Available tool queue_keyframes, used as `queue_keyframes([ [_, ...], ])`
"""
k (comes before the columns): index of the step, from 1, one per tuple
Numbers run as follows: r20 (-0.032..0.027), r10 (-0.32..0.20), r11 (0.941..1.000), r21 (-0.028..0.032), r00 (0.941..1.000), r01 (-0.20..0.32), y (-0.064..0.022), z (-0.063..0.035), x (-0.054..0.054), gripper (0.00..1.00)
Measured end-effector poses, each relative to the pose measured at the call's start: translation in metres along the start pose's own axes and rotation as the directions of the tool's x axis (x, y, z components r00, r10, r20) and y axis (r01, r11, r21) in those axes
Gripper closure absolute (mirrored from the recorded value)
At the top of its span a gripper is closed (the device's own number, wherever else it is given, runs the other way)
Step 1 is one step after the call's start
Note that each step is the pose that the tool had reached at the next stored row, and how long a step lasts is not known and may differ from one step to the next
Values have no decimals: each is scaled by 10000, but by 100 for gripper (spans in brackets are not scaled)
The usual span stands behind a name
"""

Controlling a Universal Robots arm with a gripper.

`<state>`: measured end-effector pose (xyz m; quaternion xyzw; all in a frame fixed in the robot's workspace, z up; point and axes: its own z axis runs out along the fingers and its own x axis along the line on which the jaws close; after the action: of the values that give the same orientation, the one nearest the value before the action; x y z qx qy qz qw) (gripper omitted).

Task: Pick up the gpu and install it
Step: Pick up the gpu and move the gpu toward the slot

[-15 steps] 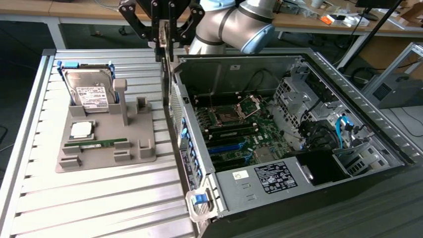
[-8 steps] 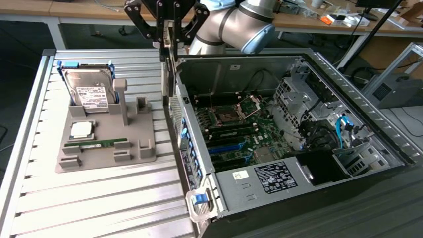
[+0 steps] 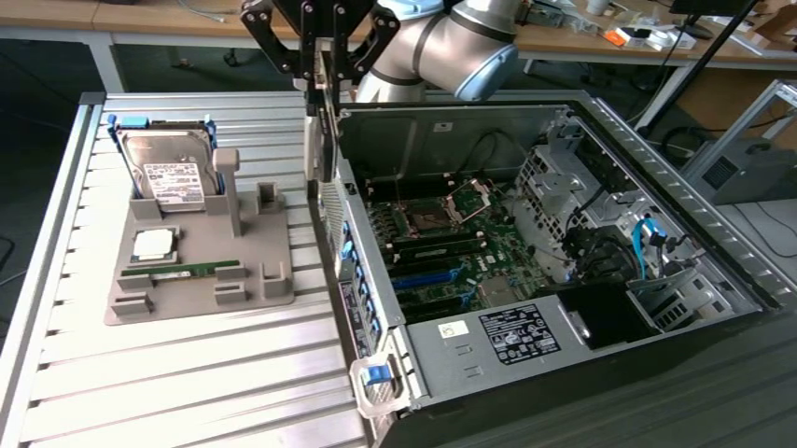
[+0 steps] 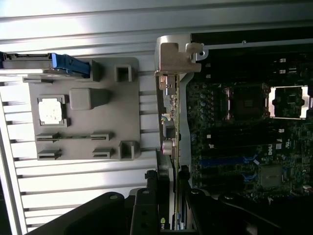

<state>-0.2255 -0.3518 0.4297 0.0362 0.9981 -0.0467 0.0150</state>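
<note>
i saw the end effector [image 3: 324,67] partly closed on the gpu [image 3: 321,131]. it pinched the card's upper edge so it hung upright above the open computer case's [image 3: 524,341] rear wall, probably leaving the lower edge free for the motherboard [image 3: 454,247] slots.

A ribbed metal tabletop [image 3: 187,373] carries two things. A grey parts tray [image 3: 185,297] lies on it, beside an open computer case [image 3: 700,229].

Silver-grey rounded arm [image 3: 468,51] with pale blue joint cap [image 3: 412,7], black fingers [image 3: 280,47].
</note>
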Motion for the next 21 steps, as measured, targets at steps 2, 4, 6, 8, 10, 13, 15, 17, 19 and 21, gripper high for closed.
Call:
queue_keyframes([
  [2, 0, 0, 10000, 4, 10000, 0, 2, 0, -21, 73],
  [4, 0, 0, 10000, 6, 10000, 0, 3, 1, -35, 73],
  [6, 0, 0, 10000, 9, 10000, 0, 4, 1, -50, 73],
  [8, 0, 0, 10000, 11, 10000, 0, 5, 2, -63, 73],
  [10, 0, 0, 10000, 13, 10000, 0, 6, 2, -77, 73],
  [13, 0, -1, 10000, 17, 10000, 1, 7, 2, -96, 73],
  [15, 1, 0, 10000, 19, 10000, 0, 8, 3, -108, 73],
  [17, 1, 0, 10000, 23, 10000, 0, 9, 3, -125, 73],
  [19, 1, -1, 10000, 25, 10000, 1, 10, 3, -138, 73],
  [21, 2, -1, 10000, 27, 10000, 1, 11, 4, -152, 73],
])
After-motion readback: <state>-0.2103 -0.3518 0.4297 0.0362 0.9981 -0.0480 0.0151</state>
